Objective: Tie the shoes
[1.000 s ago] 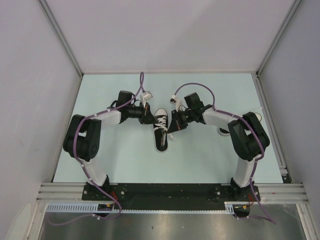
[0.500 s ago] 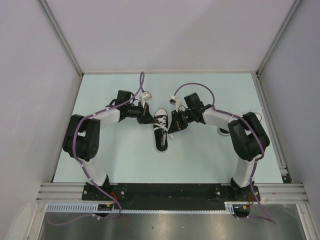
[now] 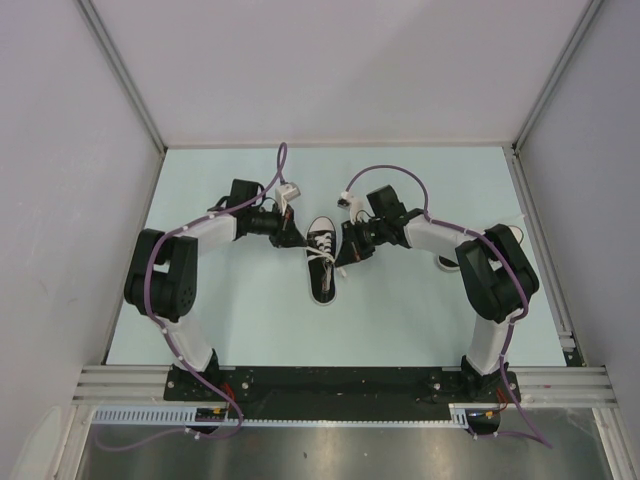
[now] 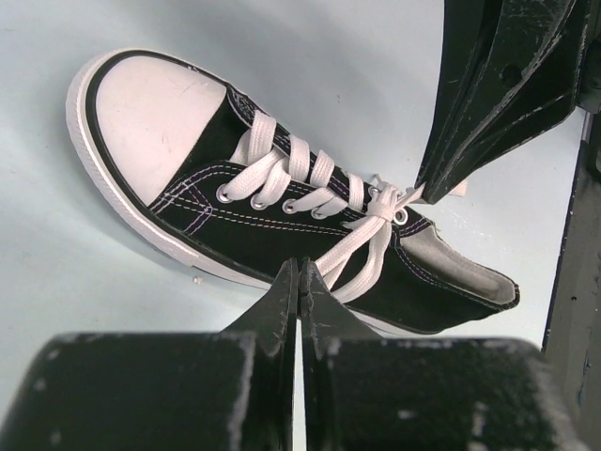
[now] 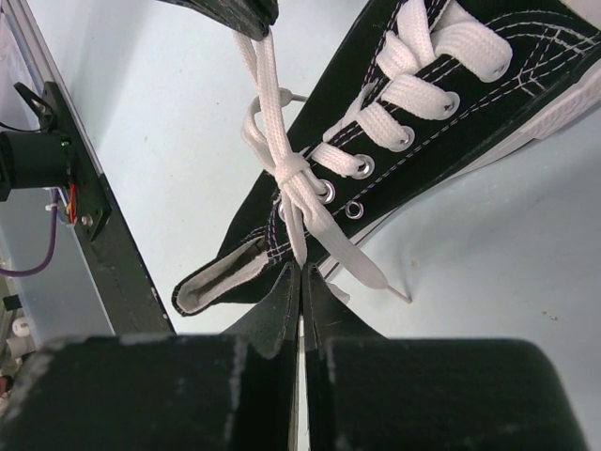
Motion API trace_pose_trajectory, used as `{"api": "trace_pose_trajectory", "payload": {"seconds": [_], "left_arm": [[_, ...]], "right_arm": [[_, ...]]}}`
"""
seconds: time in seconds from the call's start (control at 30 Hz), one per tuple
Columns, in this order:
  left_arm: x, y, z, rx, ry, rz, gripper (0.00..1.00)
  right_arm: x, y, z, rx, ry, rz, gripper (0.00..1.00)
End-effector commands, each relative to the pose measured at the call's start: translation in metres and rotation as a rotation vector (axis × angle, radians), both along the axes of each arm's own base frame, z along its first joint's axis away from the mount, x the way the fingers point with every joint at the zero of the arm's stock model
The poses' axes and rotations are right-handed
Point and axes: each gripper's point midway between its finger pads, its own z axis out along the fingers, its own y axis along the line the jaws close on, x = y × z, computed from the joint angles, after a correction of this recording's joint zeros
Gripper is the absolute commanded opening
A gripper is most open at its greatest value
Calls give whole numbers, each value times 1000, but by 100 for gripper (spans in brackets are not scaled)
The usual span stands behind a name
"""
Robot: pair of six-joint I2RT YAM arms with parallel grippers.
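Since a second ago the left gripper (image 3: 296,239) has shifted slightly farther up the table (image 3: 400,320) and to the left. The right gripper (image 3: 343,262) stayed where it was. The shoe (image 3: 321,278) barely budged.

Near to far: the shoe lies flat on the table midway between the two arms, heel end toward the bases and white toe cap pointing away.

The laces (image 4: 282,169) are crossed into a half knot (image 5: 291,174) at the top eyelets, and a strand runs out to each side.

Left wrist view: the left gripper's fingers (image 4: 282,296) are pressed together, pinching the strand that comes down from the knot. The right gripper's black tip sits just beside the knot, on the far side of the shoe.

Right wrist view: the right gripper's fingers (image 5: 280,301) are also pressed together, clamped on the other strand. A loose lace end lies on the table just beside them. The left gripper's tip at the top edge holds its strand taut.

Both grippers sit close against the shoe's sides, level with the eyelets.
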Motion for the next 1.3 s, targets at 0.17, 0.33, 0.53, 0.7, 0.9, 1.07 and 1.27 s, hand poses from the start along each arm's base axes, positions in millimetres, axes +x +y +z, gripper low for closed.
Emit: {"api": "trace_pose_trajectory", "payload": {"seconds": [0.17,0.33,0.53,0.7,0.9,1.07,1.27], "left_arm": [[27,14,19,21,-120,33,0],[28,14,18,23,-116,34,0],[20,7,32,-28,-106,22,21],[30,3,100,-96,-242,111,64],[27,24,196,-117,-373,258,100],[5,62,244,-74,-362,424,100],[-26,124,204,201,-281,626,99]], "right_arm": [[-10,-9,-8,-58,37,23,0],[-6,-3,-5,-39,20,17,0],[7,10,38,57,-69,24,23],[22,4,121,170,-262,5,67],[36,-43,193,172,-465,-100,99],[38,-115,230,116,-542,-276,100],[23,-204,200,-78,-445,-456,100]]}}
